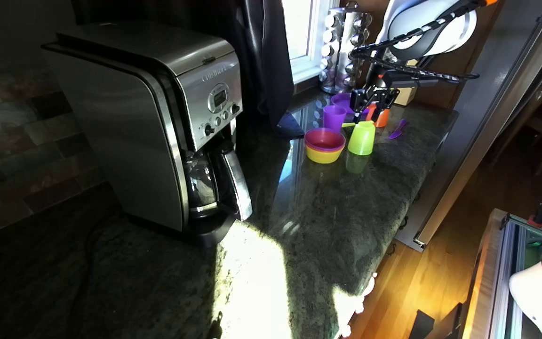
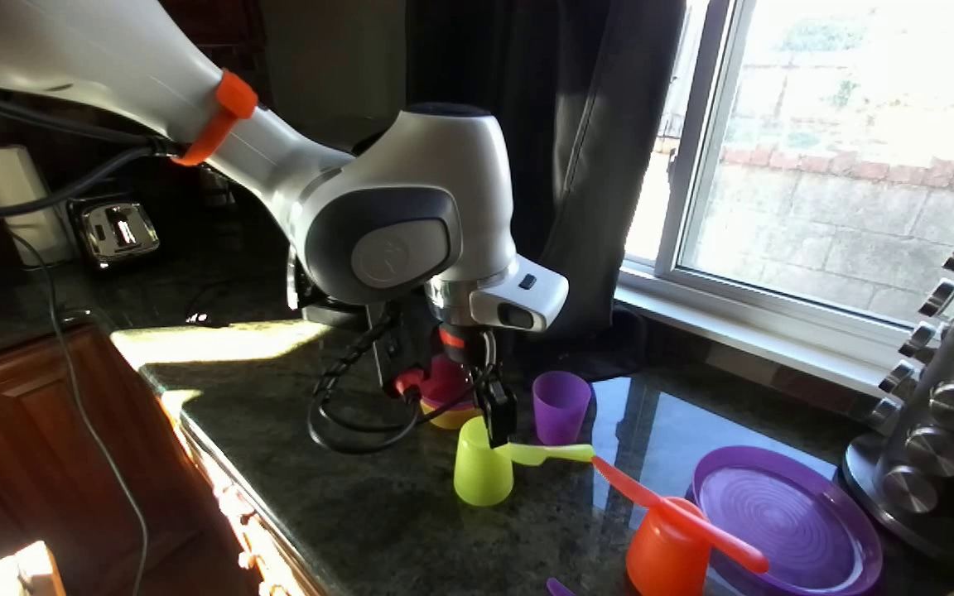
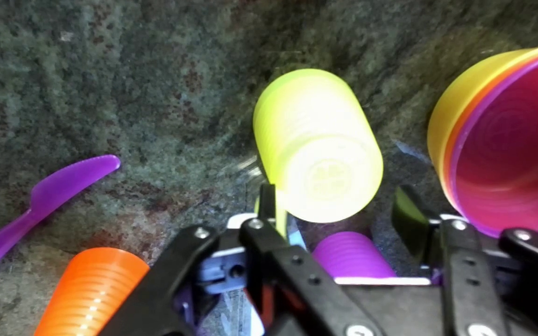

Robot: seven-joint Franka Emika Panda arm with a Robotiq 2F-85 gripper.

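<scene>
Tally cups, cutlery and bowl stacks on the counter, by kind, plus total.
Cups: 3 (green cup, purple cup, orange cup)
Cutlery: 3 (green piece, orange knife, purple knife)
Bowl stack: 1
Total: 7, the stack counted as one

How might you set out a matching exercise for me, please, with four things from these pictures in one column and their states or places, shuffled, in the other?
Things
1. Green cup
2. Bowls
3. Purple knife
4. Gripper

States or places
A. Jaws standing apart
B. Lying flat on the counter
C. Upside down, base uppermost
D. Nested one inside another

Right pairs: 1-C; 2-D; 3-B; 4-A.
</scene>
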